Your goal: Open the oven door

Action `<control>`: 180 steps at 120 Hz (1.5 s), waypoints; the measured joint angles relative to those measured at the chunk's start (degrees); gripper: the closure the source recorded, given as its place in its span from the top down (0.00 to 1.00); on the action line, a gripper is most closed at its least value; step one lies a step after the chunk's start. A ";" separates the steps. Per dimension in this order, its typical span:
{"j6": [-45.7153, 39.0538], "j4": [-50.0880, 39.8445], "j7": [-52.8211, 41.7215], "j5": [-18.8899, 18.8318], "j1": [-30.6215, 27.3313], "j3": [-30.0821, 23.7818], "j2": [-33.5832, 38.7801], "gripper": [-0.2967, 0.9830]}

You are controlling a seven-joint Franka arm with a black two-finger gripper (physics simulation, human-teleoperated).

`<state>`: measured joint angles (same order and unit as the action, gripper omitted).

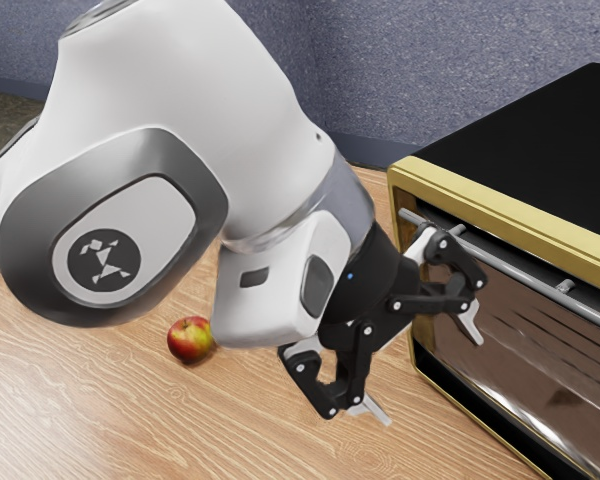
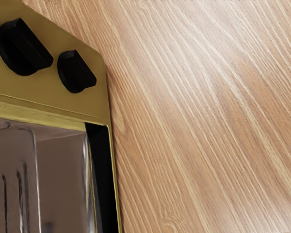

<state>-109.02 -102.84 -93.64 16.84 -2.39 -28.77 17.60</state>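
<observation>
The black, pale-tipped fingers point(image 1: 470, 325) stand spread (quite wide, too) near the grey tubular handle point(image 1: 521, 273) of the boxy gold-and-black oven point(image 1: 520, 216).

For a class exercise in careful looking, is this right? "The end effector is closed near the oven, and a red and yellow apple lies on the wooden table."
Not quite: the end effector is open, not closed; the exterior view shows its two fingers spread apart. It is near the oven, and the red and yellow apple lies on the wooden table.
</observation>
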 joint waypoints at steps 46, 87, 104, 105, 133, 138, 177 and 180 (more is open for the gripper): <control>-1.35 6.84 -9.13 -0.12 -0.13 -0.06 -6.49 0.77; -2.60 7.27 -9.57 -0.72 -0.85 0.26 -8.51 0.77; -3.09 7.35 -9.53 -0.96 -0.83 0.23 -9.63 0.77; -3.13 7.39 -9.53 -1.00 -0.84 0.23 -9.68 0.77; -3.72 10.70 -8.69 -3.00 -0.84 0.19 -12.65 0.77; -3.74 10.83 -8.23 -4.01 -0.84 0.20 -12.71 0.77; -3.28 10.88 -2.29 -15.22 -0.65 -0.04 -12.84 0.77; -3.16 10.88 -1.77 -15.87 -0.66 -0.08 -12.82 0.77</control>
<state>-112.18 -91.96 -95.41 0.97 -3.04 -28.85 4.78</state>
